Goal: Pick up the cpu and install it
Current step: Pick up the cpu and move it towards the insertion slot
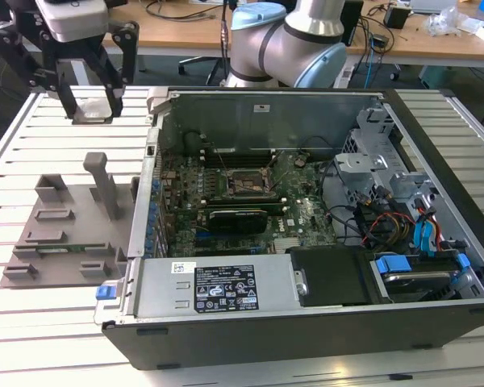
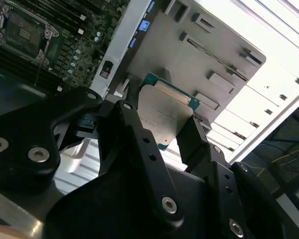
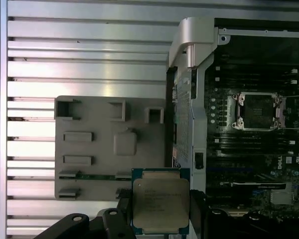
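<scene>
- Gripper (image 1: 93, 107) is at the exterior view's upper left, outside the computer case (image 1: 306, 343) and up over the slatted table (image 1: 32, 322).
- It is part-closed and clamped on the cpu (image 1: 92, 103) by two opposite edges, with one black finger (image 1: 68, 97) on each side.
- The cpu is off the table and apart from the grey tray (image 1: 64, 234), which lies on the slats just beside the case wall.
- First wrist view: the cpu (image 3: 161, 200) shows its silvery metal top with a blue-green rim round it. The gripper (image 3: 161, 208) pinches it from both sides.
- Second wrist view: same hold — the cpu (image 2: 165, 115) sits between the two black fingers (image 2: 134, 134), with the gripper (image 2: 162, 119) linkage dark in front.
- The tray (image 3: 99, 112) has upright pegs and shallow pockets. A long card with a green edge (image 3: 95, 175) lies in one of its slots.
- The case lies on its side with the lid off, and the motherboard (image 1: 302, 211) faces up inside.
- The socket (image 1: 246, 184) is a square metal frame near the middle of the board, well apart from the cpu. It also shows in both wrist views (image 3: 257, 110) (image 2: 21, 31).
- A black card (image 1: 238, 218) sits on the board just beside the socket — between it and the case's near wall.
- The arm (image 1: 298, 40) stands behind the case at the top of the exterior view.
</scene>
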Controlling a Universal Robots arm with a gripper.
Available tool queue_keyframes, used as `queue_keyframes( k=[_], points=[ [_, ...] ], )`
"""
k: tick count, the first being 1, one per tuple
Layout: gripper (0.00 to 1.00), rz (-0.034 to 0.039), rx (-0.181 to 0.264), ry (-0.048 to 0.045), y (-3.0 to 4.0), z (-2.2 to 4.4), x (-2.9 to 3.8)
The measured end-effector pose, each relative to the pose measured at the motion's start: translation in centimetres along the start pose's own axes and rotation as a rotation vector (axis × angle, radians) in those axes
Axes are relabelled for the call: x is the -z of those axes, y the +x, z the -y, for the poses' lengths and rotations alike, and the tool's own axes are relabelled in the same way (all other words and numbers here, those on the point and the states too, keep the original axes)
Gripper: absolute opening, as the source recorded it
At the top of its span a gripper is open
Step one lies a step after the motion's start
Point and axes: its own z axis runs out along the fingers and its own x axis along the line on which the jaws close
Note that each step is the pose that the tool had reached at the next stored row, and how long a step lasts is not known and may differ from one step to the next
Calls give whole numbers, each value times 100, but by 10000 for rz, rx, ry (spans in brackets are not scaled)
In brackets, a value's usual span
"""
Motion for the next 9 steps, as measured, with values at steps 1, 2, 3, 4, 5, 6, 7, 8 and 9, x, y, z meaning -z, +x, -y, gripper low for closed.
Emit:
queue_keyframes(
  k=[1,2,3,4,5,6,7,8,9],
  points=[
    [55,1,0,-1,-18,0,-6],
    [55,1,0,-1,-41,1,-14],
    [55,0,-1,-1,-60,1,-20],
    [55,1,1,-2,-72,1,-23],
    [55,0,1,-1,-88,1,-27],
    [55,0,0,0,-102,2,-32],
    [55,1,0,-1,-117,2,-36],
    [55,0,0,-1,-138,2,-41],
    [55,0,1,0,-166,3,-47]
  ],
)
